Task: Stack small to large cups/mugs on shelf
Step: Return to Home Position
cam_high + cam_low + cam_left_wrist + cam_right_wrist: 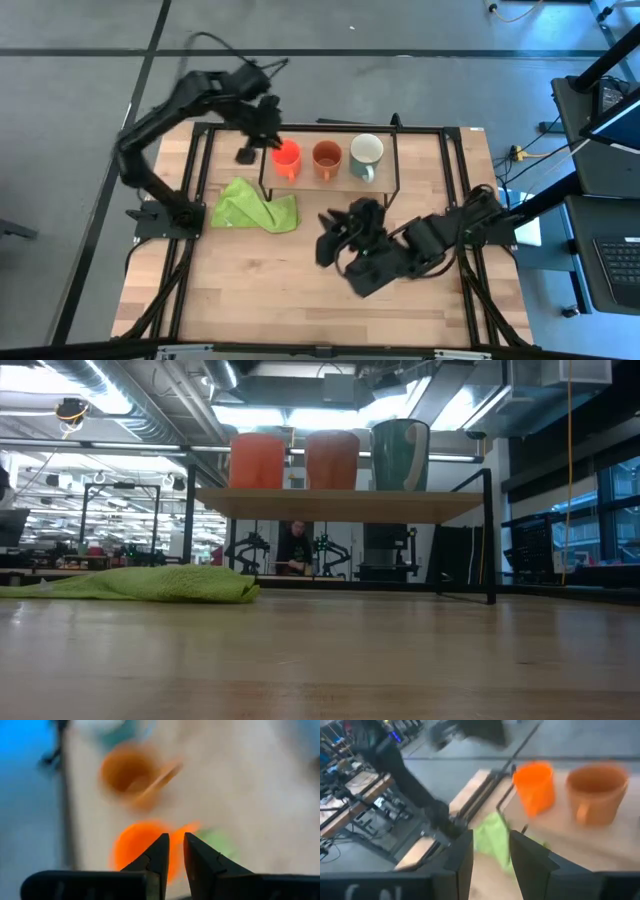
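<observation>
Left claw (176, 837) hovers near orange-red mug (134, 851), apart.

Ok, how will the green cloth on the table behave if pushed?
The green cloth lies crumpled in soft folds, so it is probably floppy and would bunch rather than slide whole. It looks thin, so likely light; lifted by one corner, it would probably hang limp.

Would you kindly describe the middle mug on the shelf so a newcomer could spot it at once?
On the wooden tabletop stands a raised light-wood shelf on black legs, holding three mugs. The brown-orange mug is the middle one, between the orange-red mug and the pale green mug; its duller, browner tone sets it apart.
</observation>
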Controlling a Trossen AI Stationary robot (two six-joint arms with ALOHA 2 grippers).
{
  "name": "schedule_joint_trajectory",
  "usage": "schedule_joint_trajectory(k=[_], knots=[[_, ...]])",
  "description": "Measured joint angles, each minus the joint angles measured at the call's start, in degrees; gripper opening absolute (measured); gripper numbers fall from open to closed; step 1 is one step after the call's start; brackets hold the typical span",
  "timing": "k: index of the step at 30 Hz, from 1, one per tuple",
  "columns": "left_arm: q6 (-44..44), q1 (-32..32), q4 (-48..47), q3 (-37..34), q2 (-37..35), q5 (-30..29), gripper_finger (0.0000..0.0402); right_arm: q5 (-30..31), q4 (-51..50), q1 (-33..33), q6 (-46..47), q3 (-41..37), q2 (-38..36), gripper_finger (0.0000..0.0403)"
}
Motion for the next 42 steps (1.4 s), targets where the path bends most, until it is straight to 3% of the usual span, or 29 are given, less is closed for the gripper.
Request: schedule_joint_trajectory(k=[3, 7, 9, 12, 16, 22, 24, 27, 32, 35, 42], knots=[[-2.3, 0.0, 0.9, 0.0, -5.5, 16.6, 0.0051, 2.3, 1.1, -0.2, -5.7, 0.1, -2.6, 0.0128], [-3.4, -1.4, 4.4, -1.7, -12.6, 36.5, 0.0051, 3.8, 5.7, 0.7, -22.8, 0.1, -5.8, 0.0128], [-4.9, -2.2, 5.8, -4.3, -16.6, 42.8, 0.0051, 4.8, 8.0, 1.3, -30.5, 0.1, -7.3, 0.0128], [-8.8, -3.0, 8.2, -11.5, -23.7, 45.0, 0.0050, 5.7, 8.0, 2.4, -36.6, 0.1, -9.5, 0.0128], [-24.2, -3.0, 22.7, -27.4, -35.5, 41.1, 0.0050, 5.9, 5.3, 2.9, -38.7, 0.1, -11.8, 0.0122], [-53.4, -3.8, 56.4, -54.6, -57.7, 23.9, 0.0050, 2.2, 4.1, 2.6, -38.8, -0.9, -12.6, 0.0119], [-61.1, -4.4, 65.9, -61.7, -65.6, 18.9, 0.0050, -0.6, 6.2, 1.9, -38.8, -2.5, -12.6, 0.0119], [-69.0, -4.9, 73.0, -68.9, -75.5, 13.4, 0.0050, -5.7, 15.2, 0.7, -43.1, -6.7, -12.5, 0.0119], [-72.6, -4.9, 73.8, -73.7, -87.5, 5.0, 0.0050, -24.1, 39.5, -2.7, -57.7, -14.4, -12.8, 0.0119], [-72.6, -4.8, 73.5, -73.6, -87.9, 3.6, 0.0050, -33.5, 50.3, -5.5, -62.8, -19.9, -14.7, 0.0119], [-72.1, -4.7, 73.2, -72.8, -87.8, 3.8, 0.0050, -37.4, 61.6, -7.8, -63.0, -40.7, -29.3, 0.0119]])
